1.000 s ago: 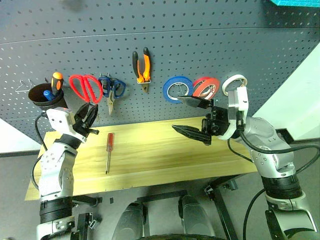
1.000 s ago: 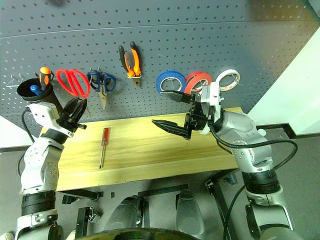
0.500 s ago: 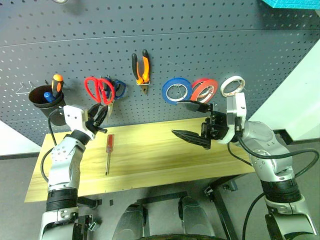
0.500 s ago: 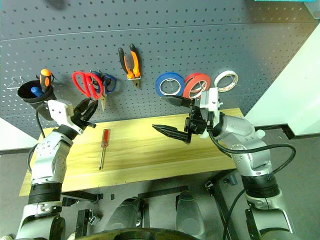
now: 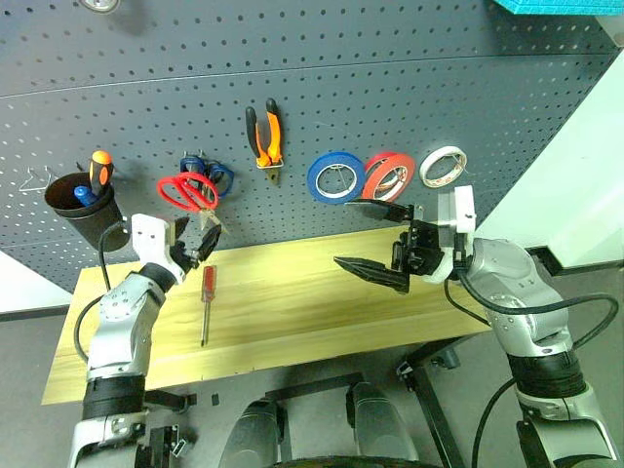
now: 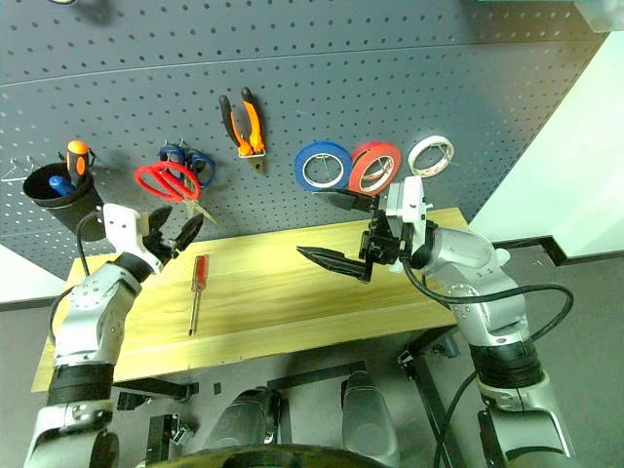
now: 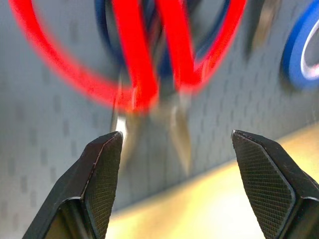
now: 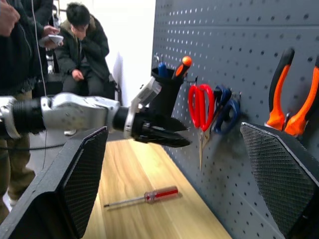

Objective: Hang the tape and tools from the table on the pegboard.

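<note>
Red-handled scissors (image 5: 187, 191) now hung, released.

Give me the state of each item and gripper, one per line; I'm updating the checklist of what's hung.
Red-handled scissors: hung on the pegboard, released.
Pliers: hung.
Red-orange tape: hung.
Blue tape: hung.
White tape: hung.
Red-handled screwdriver: lying on the table.
Left gripper: fingers open, empty.
Right gripper: fingers open, empty.

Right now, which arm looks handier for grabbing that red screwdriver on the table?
The left. Its claw is open just above the red screwdriver, while the right claw hangs farther off over the middle of the table.
</note>
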{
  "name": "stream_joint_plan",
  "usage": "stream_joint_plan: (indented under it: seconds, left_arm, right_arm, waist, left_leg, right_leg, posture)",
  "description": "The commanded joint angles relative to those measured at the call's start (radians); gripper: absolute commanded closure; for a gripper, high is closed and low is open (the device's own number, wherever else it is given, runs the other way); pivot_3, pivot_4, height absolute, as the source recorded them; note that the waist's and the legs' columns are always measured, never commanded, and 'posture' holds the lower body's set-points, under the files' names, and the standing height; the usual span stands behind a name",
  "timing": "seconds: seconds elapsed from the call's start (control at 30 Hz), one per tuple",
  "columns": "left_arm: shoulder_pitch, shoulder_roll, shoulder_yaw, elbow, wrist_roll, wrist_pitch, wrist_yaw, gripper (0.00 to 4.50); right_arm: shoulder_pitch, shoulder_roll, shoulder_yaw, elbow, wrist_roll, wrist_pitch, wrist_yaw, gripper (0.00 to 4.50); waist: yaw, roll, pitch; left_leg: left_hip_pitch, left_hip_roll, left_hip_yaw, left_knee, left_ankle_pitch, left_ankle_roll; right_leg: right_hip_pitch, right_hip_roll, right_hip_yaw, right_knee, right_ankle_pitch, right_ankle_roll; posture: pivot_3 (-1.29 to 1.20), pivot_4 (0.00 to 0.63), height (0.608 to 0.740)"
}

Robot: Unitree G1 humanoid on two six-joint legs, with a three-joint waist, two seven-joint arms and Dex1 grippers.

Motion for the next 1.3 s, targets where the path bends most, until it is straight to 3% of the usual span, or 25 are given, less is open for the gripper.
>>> stream_joint_plan:
  seconds: [0.03, 0.13, 0.37, 0.77, 1.17, 1.3]
  left_arm:
    - [0.017, 0.018, 0.01, -0.073, -0.02, 0.21, 0.074, 0.62]
    - [-0.011, -0.006, 0.022, -0.063, -0.032, 0.35, 0.147, 0.03]
    - [-0.232, -0.048, 0.018, 0.245, 0.022, 0.572, 0.312, 0.03]
    - [-0.552, -0.042, -0.008, 0.846, 0.139, 0.47, 0.395, 0.03]
    - [-0.658, -0.038, 0.005, 1.06, 0.151, 0.36, 0.368, 0.03]
    - [-0.665, -0.037, 0.005, 1.081, 0.151, 0.346, 0.352, 0.93]
  right_arm:
    - [0.0, -0.002, 0.004, -0.015, -0.02, -0.036, 0.019, 0.0]
    - [0.001, 0.002, 0.015, -0.003, -0.038, -0.048, 0.028, 0.0]
    - [0.009, 0.005, 0.024, 0.012, -0.059, -0.07, 0.034, 0.0]
    - [0.061, -0.021, -0.002, -0.016, -0.069, -0.068, 0.013, 0.0]
    - [0.182, -0.194, 0.015, 0.073, -0.168, -0.087, 0.11, 0.0]
    - [0.193, -0.2, 0.016, 0.093, -0.201, -0.119, 0.12, 0.0]
  waist:
    - [0.003, 0.0, 0.0]
    - [0.007, 0.0, 0.0]
    - [0.005, 0.0, 0.0]
    - [0.003, -0.001, 0.0]
    - [0.003, -0.002, 0.0]
    - [0.0, -0.002, 0.0]
  left_leg:
    - [0.0, 0.0, 0.0, 0.0, 0.0, 0.0]
    - [0.001, 0.0, 0.0, 0.001, 0.0, 0.0]
    - [0.016, 0.0, 0.0, -0.001, 0.0, 0.0]
    - [0.014, 0.0, 0.0, -0.002, 0.0, 0.0]
    - [0.014, 0.0, 0.0, -0.002, -0.001, 0.0]
    - [0.014, 0.0, 0.0, -0.002, -0.001, 0.0]
  right_leg:
    - [0.0, 0.0, 0.0, 0.0, 0.0, 0.0]
    - [0.001, 0.0, 0.0, 0.0, 0.0, 0.0]
    - [0.016, 0.001, 0.0, -0.002, -0.003, 0.004]
    - [0.015, 0.001, 0.0, -0.004, -0.003, 0.005]
    - [0.015, 0.0, 0.0, -0.004, -0.004, 0.006]
    - [0.015, 0.0, 0.0, -0.004, -0.004, 0.007]
  posture:
    - [-0.1, 0.1, 0.74]
    - [-0.09, 0.102, 0.74]
    - [-0.09, 0.105, 0.74]
    - [-0.14, 0.107, 0.74]
    - [-0.15, 0.114, 0.74]
    - [-0.15, 0.115, 0.74]
